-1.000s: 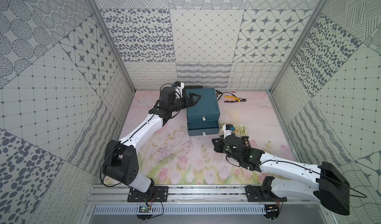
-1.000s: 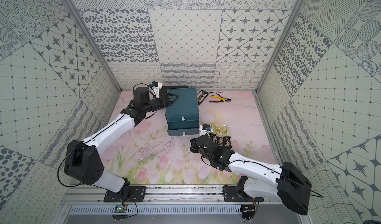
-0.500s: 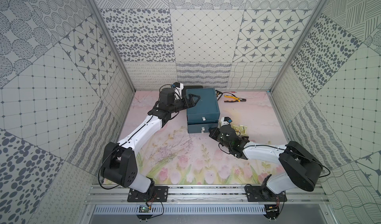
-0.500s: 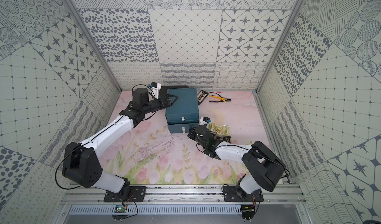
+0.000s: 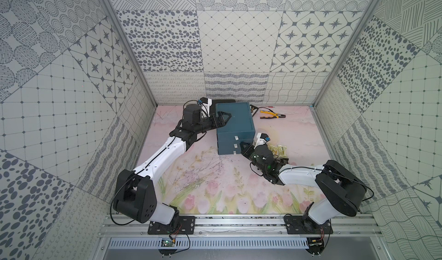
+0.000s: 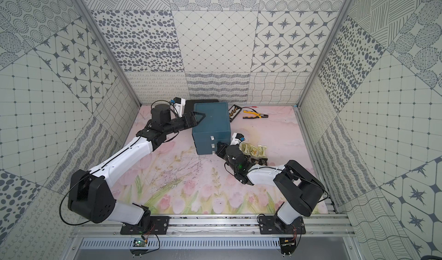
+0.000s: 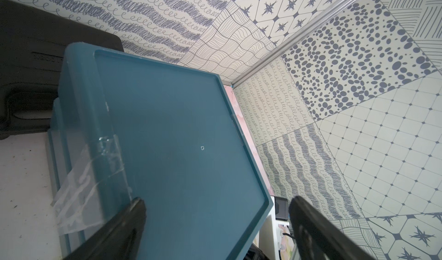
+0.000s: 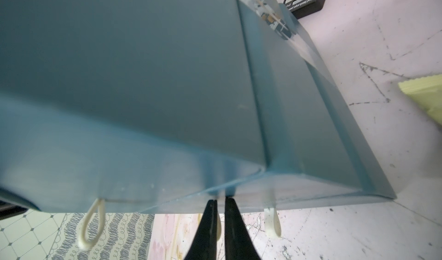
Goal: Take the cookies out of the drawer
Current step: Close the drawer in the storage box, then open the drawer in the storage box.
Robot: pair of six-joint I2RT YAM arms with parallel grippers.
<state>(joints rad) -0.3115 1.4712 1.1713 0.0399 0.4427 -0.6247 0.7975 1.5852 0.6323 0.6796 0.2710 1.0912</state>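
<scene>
- Presently the teal plastic three-drawer chest (image 5: 234, 117) stands near the table's far edge. All its drawers look flush, so whether any cookies are inside is hidden. Several shiny gold flat cookie packets (image 5: 278, 150) lie on the pink floral table (image 5: 203, 187), just beside the chest's front right corner.
- The right gripper (image 8: 221, 200) is narrow, its fingertips nearly together at the chest's front among the white loop pulls (image 8: 272, 223). A sliver of white shows between them, but I cannot tell whether they pinch a pull. A shallow hold on so thin a loop could slip off under a tug.
- The left gripper (image 7: 215, 206) stands wide over the middle of the chest top's left edge and clamps nothing. If it bears down too little, a tug on a drawer may drag the light chest toward the near edge instead of opening it.
- The right wrist sits just beside the gold packets, so drawing back could sweep them toward the right edge.
</scene>
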